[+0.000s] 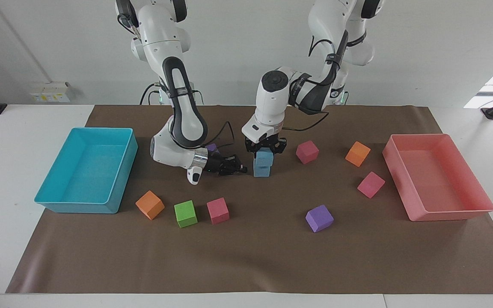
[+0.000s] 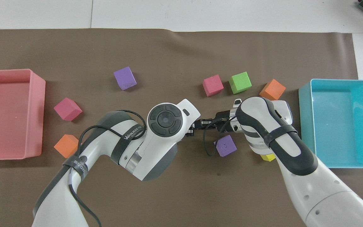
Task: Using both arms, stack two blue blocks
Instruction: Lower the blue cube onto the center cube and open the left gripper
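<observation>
The two blue blocks stand stacked mid-mat, the upper blue block (image 1: 264, 157) resting on the lower blue block (image 1: 262, 171). My left gripper (image 1: 265, 150) points straight down over the stack and is shut on the upper block. Beside the stack, toward the right arm's end, my right gripper (image 1: 241, 169) lies low and level, shut on nothing, its tips a short gap from the lower block. In the overhead view the left arm's wrist (image 2: 165, 119) hides both blocks and the left gripper; the right gripper (image 2: 197, 123) shows just beside it.
A turquoise tray (image 1: 79, 208) sits at the right arm's end and a pink tray (image 1: 447, 213) at the left arm's end. Loose cubes lie around: orange (image 1: 149, 205), green (image 1: 185, 213), pink (image 1: 218, 210), purple (image 1: 319, 218), pink (image 1: 307, 152), orange (image 1: 357, 153), pink (image 1: 370, 184).
</observation>
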Robot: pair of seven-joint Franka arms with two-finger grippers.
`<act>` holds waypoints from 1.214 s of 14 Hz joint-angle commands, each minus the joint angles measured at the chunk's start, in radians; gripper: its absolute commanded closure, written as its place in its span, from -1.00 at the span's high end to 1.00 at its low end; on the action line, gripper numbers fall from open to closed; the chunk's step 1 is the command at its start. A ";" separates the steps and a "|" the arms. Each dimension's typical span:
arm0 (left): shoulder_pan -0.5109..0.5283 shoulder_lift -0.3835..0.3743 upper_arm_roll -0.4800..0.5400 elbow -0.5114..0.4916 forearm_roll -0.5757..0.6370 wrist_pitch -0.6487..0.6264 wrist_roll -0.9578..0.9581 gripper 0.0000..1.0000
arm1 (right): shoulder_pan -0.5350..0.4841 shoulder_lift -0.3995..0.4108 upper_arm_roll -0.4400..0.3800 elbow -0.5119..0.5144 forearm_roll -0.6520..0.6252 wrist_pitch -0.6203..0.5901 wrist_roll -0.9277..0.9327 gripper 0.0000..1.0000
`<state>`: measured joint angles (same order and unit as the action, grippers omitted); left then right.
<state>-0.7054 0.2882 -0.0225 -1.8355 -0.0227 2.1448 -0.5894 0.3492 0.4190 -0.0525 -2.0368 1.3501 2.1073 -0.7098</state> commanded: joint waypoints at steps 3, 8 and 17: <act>-0.020 -0.004 0.018 -0.028 -0.011 0.033 -0.006 0.19 | -0.004 0.001 0.000 -0.006 0.034 -0.013 -0.043 -1.00; -0.017 -0.006 0.018 -0.033 -0.011 0.040 -0.001 0.19 | -0.004 0.001 0.000 -0.005 0.034 -0.013 -0.043 -1.00; -0.012 -0.006 0.018 -0.037 -0.011 0.050 0.005 0.20 | -0.004 0.001 0.000 -0.005 0.034 -0.012 -0.043 -1.00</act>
<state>-0.7058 0.2916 -0.0180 -1.8512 -0.0228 2.1664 -0.5895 0.3492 0.4190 -0.0525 -2.0368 1.3501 2.1073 -0.7098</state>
